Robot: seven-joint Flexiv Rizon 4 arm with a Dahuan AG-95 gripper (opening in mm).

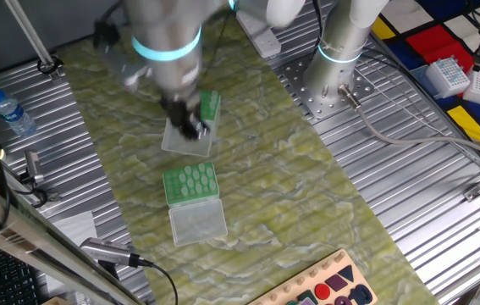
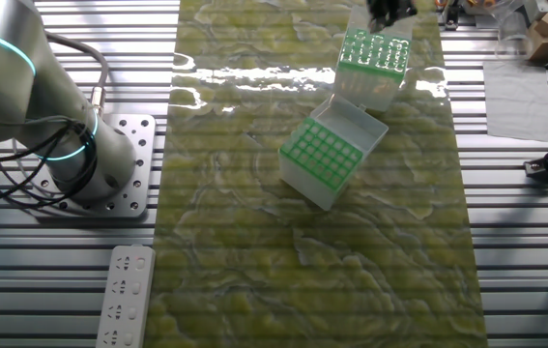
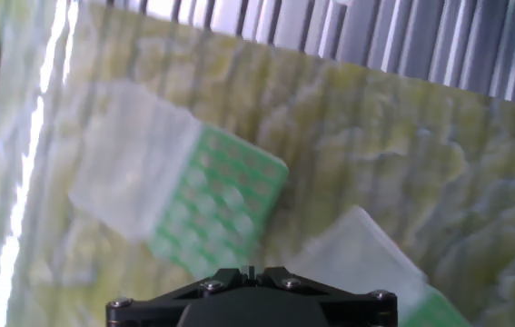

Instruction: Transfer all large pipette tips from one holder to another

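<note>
Two green-topped holders stand on the mat, each with its clear lid folded open. In the other fixed view, the far holder [image 2: 374, 53] shows whitish large pipette tips [image 2: 370, 46] in its grid. The near holder [image 2: 320, 155] shows only bare green holes. My gripper [image 1: 190, 127] hangs blurred over the far holder [image 1: 208, 108], and it sits at the top edge [image 2: 389, 12] in the other fixed view. In the hand view the gripper [image 3: 251, 271] has its jaws close together. I make out no tip between them. Below it lie one holder [image 3: 222, 198] and the corner of the other holder [image 3: 366, 259].
A water bottle [image 1: 11, 113] stands at the left on the ribbed metal table [image 1: 392, 161]. A wooden shape board [image 1: 324, 284] lies at the front edge of the mat. A second arm's base [image 1: 341, 59] rises behind the mat, beside small tip racks [image 1: 449, 74].
</note>
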